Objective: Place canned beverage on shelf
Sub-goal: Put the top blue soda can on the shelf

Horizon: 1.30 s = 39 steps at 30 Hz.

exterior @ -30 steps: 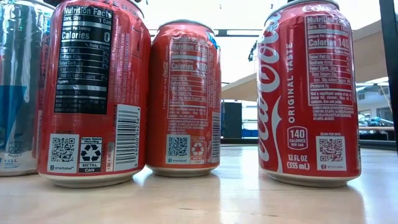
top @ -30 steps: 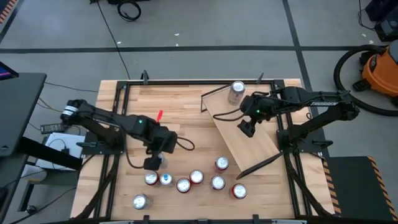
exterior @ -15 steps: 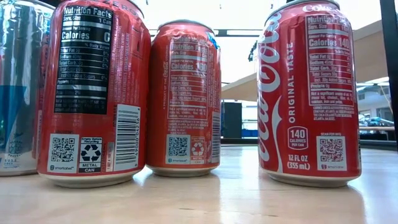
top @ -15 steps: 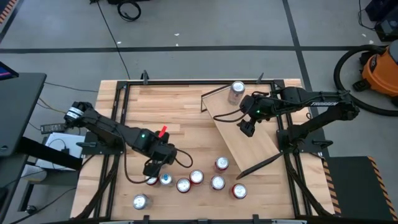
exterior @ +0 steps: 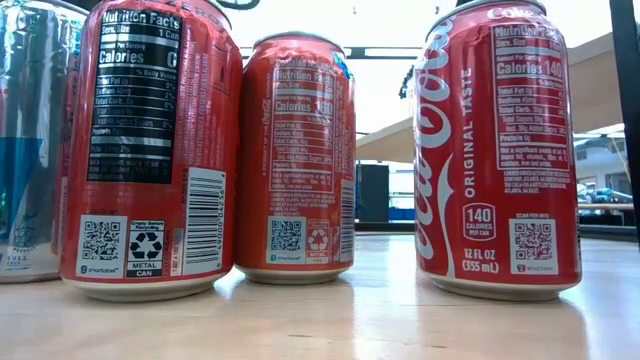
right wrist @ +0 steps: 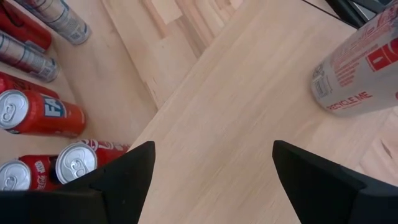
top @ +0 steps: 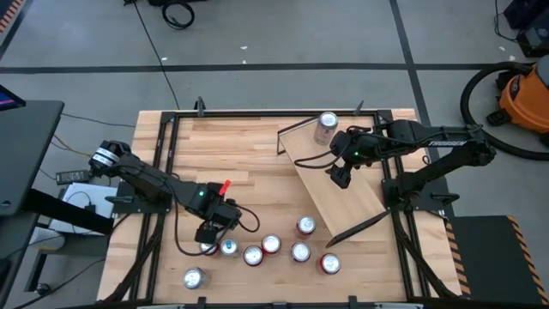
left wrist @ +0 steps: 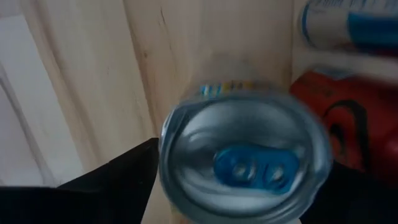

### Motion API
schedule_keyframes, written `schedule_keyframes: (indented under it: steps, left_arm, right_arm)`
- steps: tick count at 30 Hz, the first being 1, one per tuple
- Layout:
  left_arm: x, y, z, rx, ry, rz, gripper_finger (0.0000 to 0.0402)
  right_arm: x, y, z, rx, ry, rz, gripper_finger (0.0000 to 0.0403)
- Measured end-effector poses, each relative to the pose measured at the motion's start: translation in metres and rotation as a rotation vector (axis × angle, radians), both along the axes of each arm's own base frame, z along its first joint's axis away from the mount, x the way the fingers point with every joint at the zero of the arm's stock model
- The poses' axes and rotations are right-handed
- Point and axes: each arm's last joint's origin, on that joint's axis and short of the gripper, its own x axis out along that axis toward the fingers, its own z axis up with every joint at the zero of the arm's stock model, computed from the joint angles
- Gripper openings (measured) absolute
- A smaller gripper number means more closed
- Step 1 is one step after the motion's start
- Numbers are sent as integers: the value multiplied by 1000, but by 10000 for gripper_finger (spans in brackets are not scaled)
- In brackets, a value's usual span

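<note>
From above, the left gripper (top: 208, 235) sits lower left over a can (top: 208, 248), the shelf (top: 330, 184) slants right of centre bearing a silver can (top: 326, 127), while the left wrist view shows its fingers (left wrist: 124, 171) straddling that can (left wrist: 245, 162), grip uncertain, and the right wrist view shows the right gripper (right wrist: 211, 171) spread empty above the shelf (right wrist: 249, 118).

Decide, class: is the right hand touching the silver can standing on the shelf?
Apart. The high view shows bare shelf between the right hand and the silver can.
</note>
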Motion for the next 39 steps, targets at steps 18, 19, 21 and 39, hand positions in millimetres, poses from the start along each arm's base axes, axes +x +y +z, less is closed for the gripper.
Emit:
schedule_keyframes:
  steps: [18, 19, 21, 39]
  left_arm:
    - [7, 15, 0, -37, -28, 398, 184]
    - [8, 16, 0, -43, -34, 399, 180]
    - [9, 16, 1, -46, -42, 383, 173]
    - [17, 22, 5, -192, -35, 548, 354]
  right_arm:
    - [0, -5, 0, -32, 4, -7, 334]
    - [0, -5, 0, -35, 6, -2, 334]
    - [0, -5, 0, -37, 8, 10, 334]
    - [0, -5, 0, -43, 18, 70, 334]
